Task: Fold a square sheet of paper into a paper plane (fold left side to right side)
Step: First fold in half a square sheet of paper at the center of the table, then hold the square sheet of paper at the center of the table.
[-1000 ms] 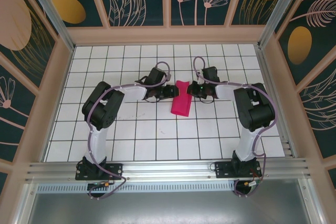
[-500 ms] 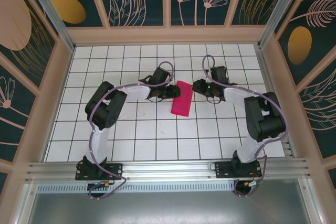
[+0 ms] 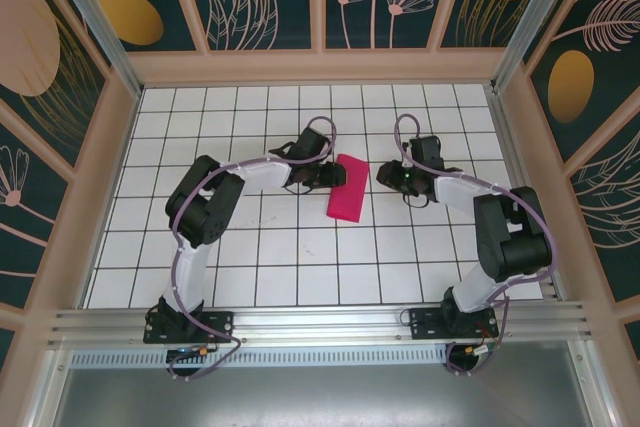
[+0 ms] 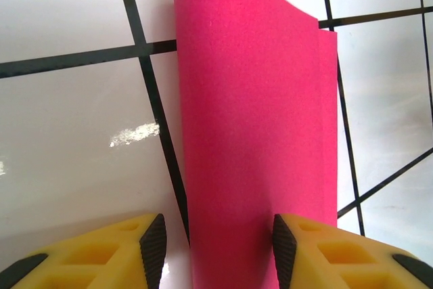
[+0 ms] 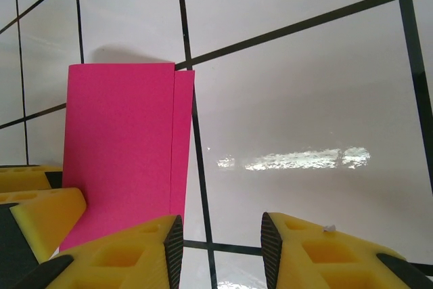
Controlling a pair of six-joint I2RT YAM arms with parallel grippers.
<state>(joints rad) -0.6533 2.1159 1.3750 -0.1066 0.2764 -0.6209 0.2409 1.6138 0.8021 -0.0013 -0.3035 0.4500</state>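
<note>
A thin magenta-pink sheet of paper (image 3: 347,188), folded into a narrow rectangle, lies flat on the white gridded tabletop (image 3: 250,257), slightly toward 12 o'clock of its centre. The left end effector (image 3: 325,176) sits at the sheet's 9 o'clock edge. In the left wrist view its yellow fingers (image 4: 213,235) stand moderately apart, clamping nothing: one over the paper (image 4: 257,133), the other over bare tile. The right end effector (image 3: 388,175) is near the 3 o'clock side, its fingers (image 5: 216,235) apart over bare tile beside the paper (image 5: 118,147).

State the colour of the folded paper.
The paper is plain magenta-pink, with no pattern. It shows best in the left wrist view.
</note>
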